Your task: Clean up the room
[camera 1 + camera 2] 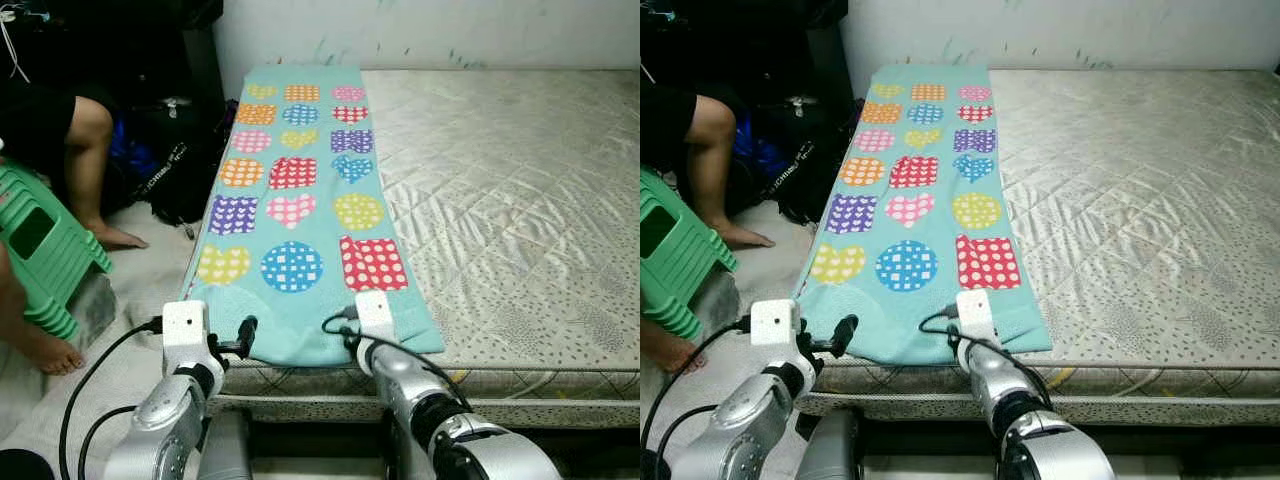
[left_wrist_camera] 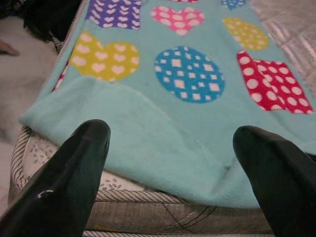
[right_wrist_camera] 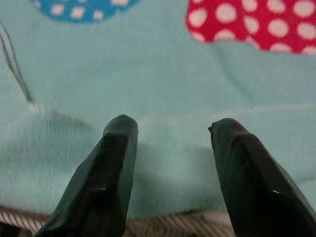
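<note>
Long teal fleece blanket [image 1: 295,200] printed with coloured hearts, circles and squares, spread flat along the left strip of the bare quilted beige mattress [image 1: 500,190], far end at the white wall [image 1: 420,30], near hem draped just over the mattress front edge. Left gripper [image 2: 173,163] at the near-left corner of the blanket, jaws wide open, black fingers [image 2: 74,168] apart with the hem between them, not pinching cloth, tips just short of the fleece above the striped mattress piping. Right gripper [image 3: 170,148] at the near edge of the blanket, below the red square with white dots, jaws open, fingertips [image 3: 121,131] straddling a fold of the teal hem, contact with fabric unclear. White wrist blocks and black cables on both silver arms, near the blanket's front edge. Left of the blanket, on the floor: green plastic stool [image 1: 40,240], a seated person's bare leg and foot [image 1: 95,170], second bare foot [image 1: 45,352] nearer the robot, black bag [image 1: 175,170] against the mattress side, beside the blanket's mid-length.
</note>
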Available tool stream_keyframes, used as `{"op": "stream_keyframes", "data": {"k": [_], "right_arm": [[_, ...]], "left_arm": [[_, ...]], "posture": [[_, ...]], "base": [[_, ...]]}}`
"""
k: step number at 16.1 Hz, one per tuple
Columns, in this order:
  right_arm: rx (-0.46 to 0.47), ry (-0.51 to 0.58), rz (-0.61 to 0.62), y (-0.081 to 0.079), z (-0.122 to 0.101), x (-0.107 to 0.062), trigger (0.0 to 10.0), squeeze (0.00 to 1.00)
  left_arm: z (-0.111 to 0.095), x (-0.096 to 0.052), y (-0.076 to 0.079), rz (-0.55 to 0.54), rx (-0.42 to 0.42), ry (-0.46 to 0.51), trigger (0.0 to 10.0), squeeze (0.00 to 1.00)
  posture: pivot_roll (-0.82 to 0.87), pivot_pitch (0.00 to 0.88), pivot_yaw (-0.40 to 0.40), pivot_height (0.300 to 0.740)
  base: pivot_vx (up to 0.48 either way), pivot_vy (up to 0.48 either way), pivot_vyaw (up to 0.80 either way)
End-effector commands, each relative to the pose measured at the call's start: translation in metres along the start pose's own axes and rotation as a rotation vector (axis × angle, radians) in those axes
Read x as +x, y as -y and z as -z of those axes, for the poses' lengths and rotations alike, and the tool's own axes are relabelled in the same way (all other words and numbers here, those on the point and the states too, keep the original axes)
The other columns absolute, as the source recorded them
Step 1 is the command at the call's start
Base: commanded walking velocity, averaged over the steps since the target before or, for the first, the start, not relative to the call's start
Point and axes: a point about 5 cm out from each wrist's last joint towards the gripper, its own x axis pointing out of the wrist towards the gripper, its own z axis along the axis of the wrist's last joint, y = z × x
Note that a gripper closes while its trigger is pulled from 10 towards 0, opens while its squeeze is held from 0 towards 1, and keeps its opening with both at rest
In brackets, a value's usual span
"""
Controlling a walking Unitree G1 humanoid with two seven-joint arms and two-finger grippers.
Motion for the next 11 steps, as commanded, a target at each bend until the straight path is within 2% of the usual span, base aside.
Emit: {"op": "stream_keyframes", "data": {"k": [1, 5, 8, 10, 11], "right_arm": [[0.035, 0.045, -0.011, -0.001, -0.011, 0.001, 10.0, 0.00], [0.079, 0.083, -0.014, 0.009, -0.006, -0.002, 10.0, 0.00], [0.032, 0.109, 0.000, 0.021, 0.001, -0.006, 10.0, 0.00], [0.023, 0.154, 0.044, 0.031, -0.005, -0.007, 10.0, 0.00], [0.052, 0.168, 0.067, 0.037, -0.010, -0.007, 10.0, 1.00]], "left_arm": [[-0.001, -0.004, 0.000, 0.013, -0.006, 0.013, 10.0, 0.00], [0.004, -0.016, 0.008, 0.041, 0.004, 0.016, 10.0, 0.00], [0.006, -0.022, 0.010, 0.038, -0.001, 0.004, 10.0, 0.00], [0.006, -0.022, 0.011, 0.037, -0.011, 0.008, 10.0, 0.00], [0.007, -0.022, 0.015, 0.043, -0.015, 0.007, 10.0, 0.00]], "posture": [[0.06, 0.019, 0.014, 0.587], [0.04, 0.117, 0.000, 0.587], [0.02, 0.169, -0.017, 0.587], [0.01, 0.187, -0.016, 0.587], [0.01, 0.196, -0.016, 0.587]], "base": [[0.000, 0.000, 0.00], [0.000, 0.000, 0.00], [0.000, 0.000, 0.00], [0.000, 0.000, 0.00], [0.000, 0.000, 0.00]]}}
